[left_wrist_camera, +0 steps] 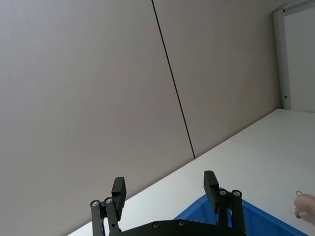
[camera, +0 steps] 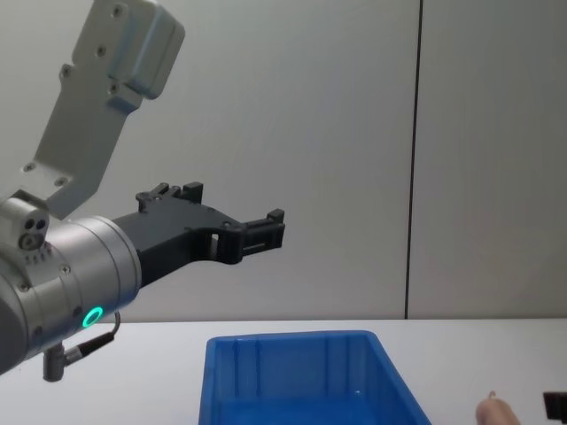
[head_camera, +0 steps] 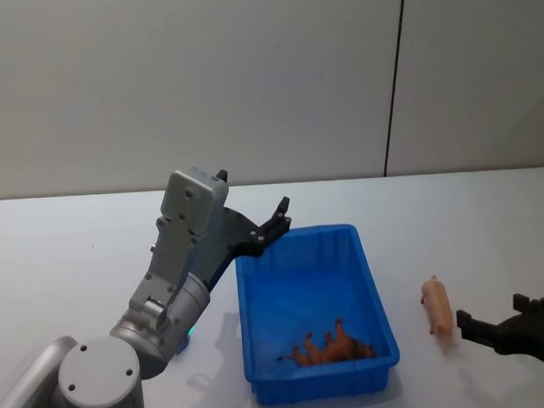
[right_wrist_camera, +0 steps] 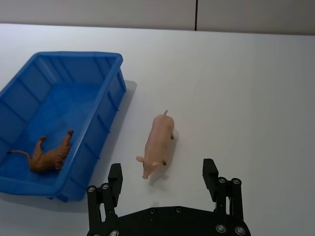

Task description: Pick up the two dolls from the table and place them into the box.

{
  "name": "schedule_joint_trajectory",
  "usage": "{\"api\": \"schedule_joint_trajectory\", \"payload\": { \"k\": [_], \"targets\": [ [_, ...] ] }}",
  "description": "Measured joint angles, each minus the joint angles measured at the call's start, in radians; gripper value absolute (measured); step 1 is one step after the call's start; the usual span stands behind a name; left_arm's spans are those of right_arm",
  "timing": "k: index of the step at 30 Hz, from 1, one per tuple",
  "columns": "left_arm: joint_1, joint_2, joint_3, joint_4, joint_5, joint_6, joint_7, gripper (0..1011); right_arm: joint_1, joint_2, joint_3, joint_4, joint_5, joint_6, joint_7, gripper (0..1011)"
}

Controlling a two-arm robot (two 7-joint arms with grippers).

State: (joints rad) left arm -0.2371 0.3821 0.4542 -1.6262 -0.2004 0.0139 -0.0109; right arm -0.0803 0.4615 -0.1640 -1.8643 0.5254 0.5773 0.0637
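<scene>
The brown lion doll point(head_camera: 331, 347) lies on its side inside the blue box point(head_camera: 374, 283), near its front wall; the right wrist view also has the lion point(right_wrist_camera: 49, 155) in the box point(right_wrist_camera: 74, 54). The pale pink pig-like doll point(head_camera: 436, 307) lies on the white table point(head_camera: 472, 231) right of the box. My right gripper point(head_camera: 489, 314) sits low just beside it, open, and in its wrist view the gripper point(right_wrist_camera: 162, 176) frames the doll's point(right_wrist_camera: 158, 142) head end without touching. My left gripper point(head_camera: 277, 220) hovers open and empty above the box's far left corner.
A plain grey wall with a dark vertical seam point(head_camera: 393, 81) stands behind the table. The chest view has the left gripper point(camera: 264, 227) high above the box point(camera: 292, 340). Bare tabletop spreads to both sides of the box.
</scene>
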Motion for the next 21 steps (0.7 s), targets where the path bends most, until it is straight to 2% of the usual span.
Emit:
{"api": "schedule_joint_trajectory", "payload": {
  "k": [6,13,21],
  "targets": [
    [0.000,0.000,0.000,0.000,0.000,0.000,0.000,1001,0.050,-0.041,-0.024,0.035,-0.040,0.068,-0.022,1001],
    [0.000,0.000,0.000,0.000,0.000,0.000,0.000,1001,0.100,-0.084,-0.049,0.084,-0.081,0.112,-0.029,1001],
    [0.000,0.000,0.000,0.000,0.000,0.000,0.000,1001,0.157,-0.129,-0.073,0.154,-0.121,0.135,-0.024,1001]
  ]
}}
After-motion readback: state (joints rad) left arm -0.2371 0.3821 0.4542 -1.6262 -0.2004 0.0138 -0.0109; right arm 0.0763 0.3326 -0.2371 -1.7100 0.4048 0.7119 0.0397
